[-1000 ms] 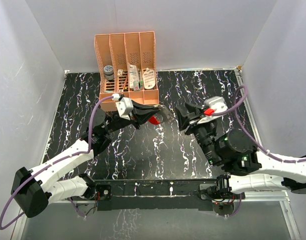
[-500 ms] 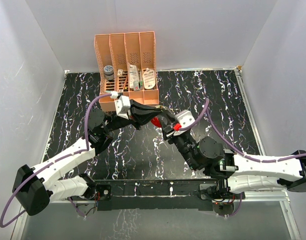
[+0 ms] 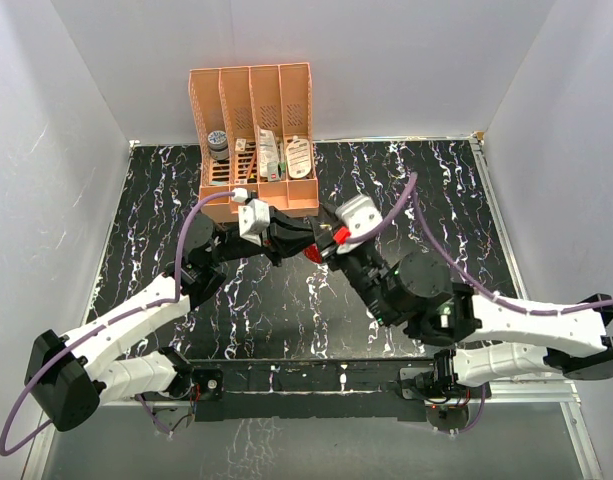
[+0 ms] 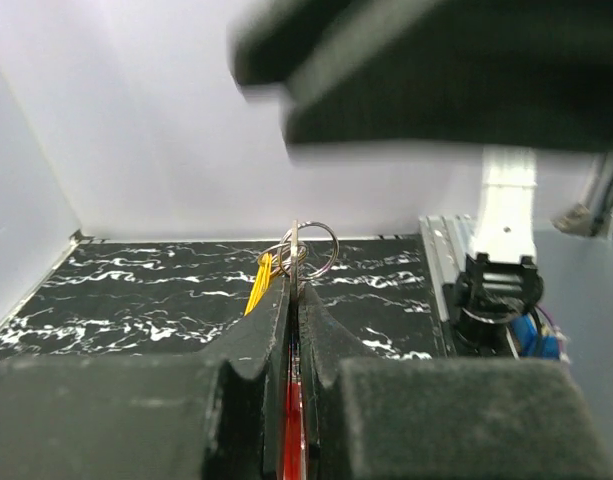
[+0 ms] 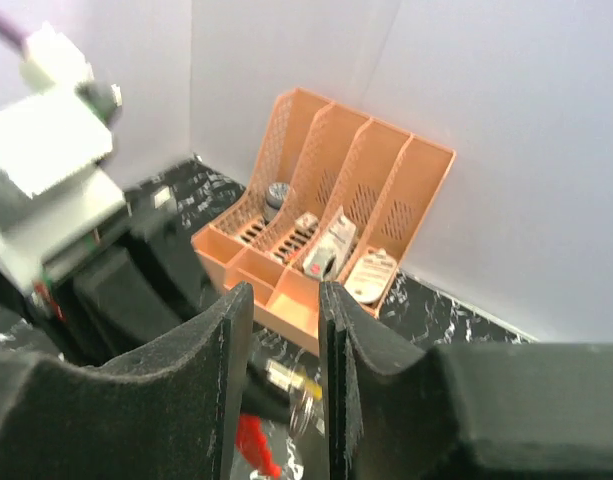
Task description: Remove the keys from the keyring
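Note:
My left gripper (image 4: 294, 285) is shut on the red-and-white tag (image 4: 293, 420), gripped edge-on and held above the table. The thin wire keyring (image 4: 314, 246) sticks out past its fingertips, with a yellow-gold key (image 4: 260, 285) hanging at the left. In the top view the left gripper (image 3: 302, 238) and right gripper (image 3: 329, 234) meet near the red tag (image 3: 312, 254). My right gripper (image 5: 286, 293) is open. The key (image 5: 294, 379), the ring (image 5: 305, 410) and the tag (image 5: 252, 443) lie blurred beyond the gap between its fingers, and I cannot tell whether it touches them.
An orange four-slot rack (image 3: 254, 82) with small packets and a bottle stands at the back of the black marbled table (image 3: 406, 180). The same rack (image 5: 286, 300) appears just beyond the right fingers. White walls close in on three sides.
The right arm has swung left from the table's right half up to the left gripper, and its jaws have narrowed somewhat. The left gripper has stayed shut on the tag and shifted only slightly.

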Available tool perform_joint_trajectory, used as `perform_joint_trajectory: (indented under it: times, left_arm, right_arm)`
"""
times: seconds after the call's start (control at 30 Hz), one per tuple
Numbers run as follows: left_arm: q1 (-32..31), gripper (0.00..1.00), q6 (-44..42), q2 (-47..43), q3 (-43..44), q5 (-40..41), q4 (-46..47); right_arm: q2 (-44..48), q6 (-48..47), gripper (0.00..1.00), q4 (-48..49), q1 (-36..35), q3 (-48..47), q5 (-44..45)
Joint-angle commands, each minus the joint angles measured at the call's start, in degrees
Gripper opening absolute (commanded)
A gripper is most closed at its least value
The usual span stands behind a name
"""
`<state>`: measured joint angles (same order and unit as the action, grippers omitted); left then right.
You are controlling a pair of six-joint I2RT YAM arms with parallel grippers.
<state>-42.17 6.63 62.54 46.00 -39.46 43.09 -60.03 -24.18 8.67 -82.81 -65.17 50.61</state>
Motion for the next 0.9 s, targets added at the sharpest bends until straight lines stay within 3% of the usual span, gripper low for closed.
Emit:
perform_joint_trajectory:
  times: [0.0,0.2,0.33,0.43,0.87]
  left_arm:
    - [0.0,0.00,-3.2,-2.4,3.0,-9.4,-1.1]
    - [0.0,0.00,-2.3,-2.6,3.7,-10.5,-0.4]
    - [0.0,0.00,-0.3,-1.7,4.0,-11.2,2.2]
    - [0.0,0.00,1.3,-0.3,5.2,-12.6,3.2]
    - [-0.3,0.00,8.4,4.0,7.6,-18.7,7.6]
  right_arm:
    - [0.2,3.7,0.31,-12.9,0.1,-13.0,-3.2]
    - [2.0,11.4,0.30,-25.4,0.1,-19.1,-5.2]
    - [3.9,18.2,0.22,-33.8,0.1,-20.2,-10.9]
    - [4.4,21.2,0.27,-39.7,0.1,-19.7,-19.1]
    - [1.1,20.9,0.22,-40.6,0.1,-17.6,-24.2]
